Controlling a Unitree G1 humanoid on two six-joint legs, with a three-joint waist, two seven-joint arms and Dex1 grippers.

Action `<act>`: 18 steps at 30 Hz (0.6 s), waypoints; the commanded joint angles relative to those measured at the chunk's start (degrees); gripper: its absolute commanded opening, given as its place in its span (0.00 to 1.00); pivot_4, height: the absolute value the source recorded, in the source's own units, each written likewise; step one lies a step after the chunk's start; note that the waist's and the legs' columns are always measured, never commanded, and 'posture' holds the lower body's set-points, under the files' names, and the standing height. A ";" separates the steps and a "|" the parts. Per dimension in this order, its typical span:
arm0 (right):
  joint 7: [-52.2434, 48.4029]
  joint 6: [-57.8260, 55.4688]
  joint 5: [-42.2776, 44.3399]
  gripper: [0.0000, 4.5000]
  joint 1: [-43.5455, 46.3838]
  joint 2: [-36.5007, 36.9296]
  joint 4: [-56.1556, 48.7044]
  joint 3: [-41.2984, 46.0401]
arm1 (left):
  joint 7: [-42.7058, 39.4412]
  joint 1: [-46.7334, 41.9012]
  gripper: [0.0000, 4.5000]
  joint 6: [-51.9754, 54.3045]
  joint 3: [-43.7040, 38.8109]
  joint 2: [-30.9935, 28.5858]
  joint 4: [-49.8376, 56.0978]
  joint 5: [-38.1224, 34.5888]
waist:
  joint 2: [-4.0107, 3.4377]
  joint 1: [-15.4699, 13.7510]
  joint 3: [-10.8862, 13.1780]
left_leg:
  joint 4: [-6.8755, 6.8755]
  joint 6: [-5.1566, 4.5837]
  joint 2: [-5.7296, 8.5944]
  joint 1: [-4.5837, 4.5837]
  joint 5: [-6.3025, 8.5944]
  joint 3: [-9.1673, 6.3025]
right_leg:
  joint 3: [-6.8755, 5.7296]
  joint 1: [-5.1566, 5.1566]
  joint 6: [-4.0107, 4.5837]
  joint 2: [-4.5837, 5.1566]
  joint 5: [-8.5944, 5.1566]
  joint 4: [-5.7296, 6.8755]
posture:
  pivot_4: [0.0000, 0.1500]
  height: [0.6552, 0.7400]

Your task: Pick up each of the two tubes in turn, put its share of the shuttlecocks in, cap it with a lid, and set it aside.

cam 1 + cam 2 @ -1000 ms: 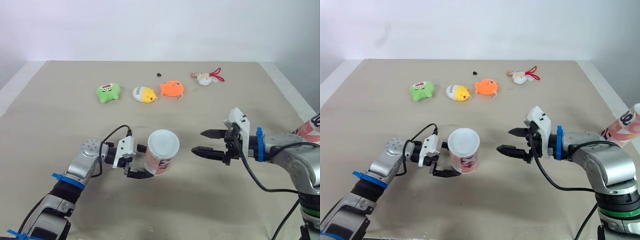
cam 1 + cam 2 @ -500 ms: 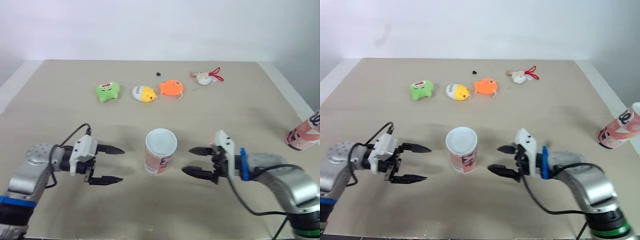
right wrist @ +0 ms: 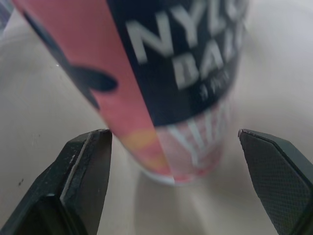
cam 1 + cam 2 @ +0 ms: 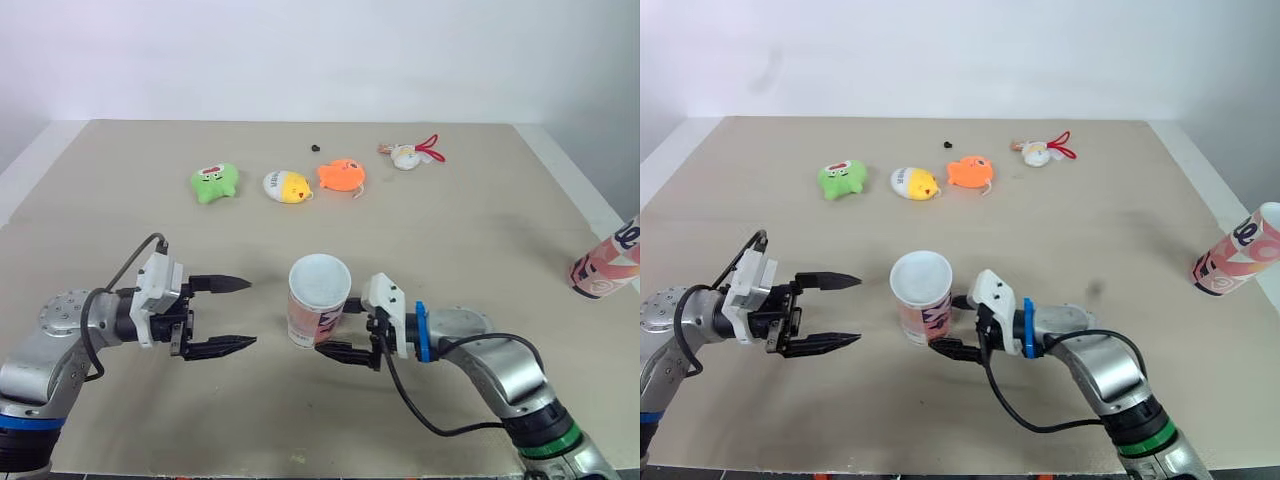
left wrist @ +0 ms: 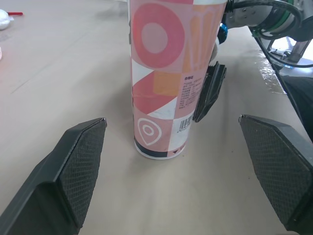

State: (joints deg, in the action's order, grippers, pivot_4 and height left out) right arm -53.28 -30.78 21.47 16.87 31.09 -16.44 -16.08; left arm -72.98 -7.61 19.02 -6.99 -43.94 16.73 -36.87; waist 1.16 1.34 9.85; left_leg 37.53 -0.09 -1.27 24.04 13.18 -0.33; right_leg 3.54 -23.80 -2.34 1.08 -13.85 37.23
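Observation:
A pink patterned tube (image 4: 319, 302) with a white round top stands upright on the table's middle. My left gripper (image 4: 238, 314) is open, a short way to the tube's left and apart from it. In the left wrist view the tube (image 5: 171, 83) rises between my wide-spread fingers (image 5: 73, 171). My right gripper (image 4: 952, 325) is open at the tube's right side, low down, with one finger on each side of its base. The right wrist view has the tube (image 3: 171, 63) close up between the fingers (image 3: 83, 176), with gaps on both sides. A second tube (image 4: 606, 268) stands at the table's right edge.
Across the far part of the table lie a green plush toy (image 4: 215, 183), a yellow one (image 4: 287, 186) and an orange one (image 4: 342, 176). A white toy with a red cord (image 4: 410, 155) and a small black bit (image 4: 317, 148) lie behind them.
My left gripper drew back from the tube to the left. My right gripper moved left and now straddles the tube's base. The camera shifted a little.

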 commanded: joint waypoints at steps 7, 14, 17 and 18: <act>-2.45 3.18 -1.23 0.98 4.84 -3.74 2.68 -2.77 | 0.23 0.07 1.00 0.22 -0.33 -0.36 2.21 -0.92 | 0.00 0.01 0.00 | 0.00 0.10 -0.12 0.00 -0.06 0.09 | 0.00 -0.03 0.16 -0.12 0.10 0.03 | 1.00 1.00; -4.23 5.00 -1.56 0.71 6.06 -4.74 5.37 -2.96 | 0.97 0.55 1.00 -0.19 -0.19 0.15 2.51 -0.57 | 0.00 0.01 0.00 | 0.01 0.14 -0.28 -0.04 -0.08 0.12 | 0.00 -0.04 0.19 -0.29 0.12 0.05 | 1.00 1.00; -3.24 4.47 -1.75 0.53 5.97 -4.65 5.59 -2.12 | 1.22 0.68 1.00 -0.52 0.02 0.44 2.42 -0.31 | 0.00 0.01 0.00 | 0.01 0.15 -0.31 -0.05 -0.09 0.12 | 0.01 -0.04 0.34 -0.36 0.20 0.07 | 1.00 1.00; -2.95 4.08 -1.52 0.53 6.04 -4.66 5.68 -1.67 | 1.28 0.69 1.00 -0.69 0.16 0.56 2.31 -0.20 | 0.00 0.01 -0.01 | 0.01 0.15 -0.32 -0.05 -0.09 0.12 | 0.01 -0.04 0.35 -0.38 0.21 0.07 | 1.00 1.00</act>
State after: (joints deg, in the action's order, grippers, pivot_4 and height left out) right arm -56.32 -26.78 19.41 22.34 26.64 -9.94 -19.45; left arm -71.76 -6.99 19.06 -6.57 -43.54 17.51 -36.90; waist 1.17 1.35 9.84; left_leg 37.55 0.06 -1.59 23.99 13.09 -0.21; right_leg 3.56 -23.84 -1.99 0.68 -13.64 37.30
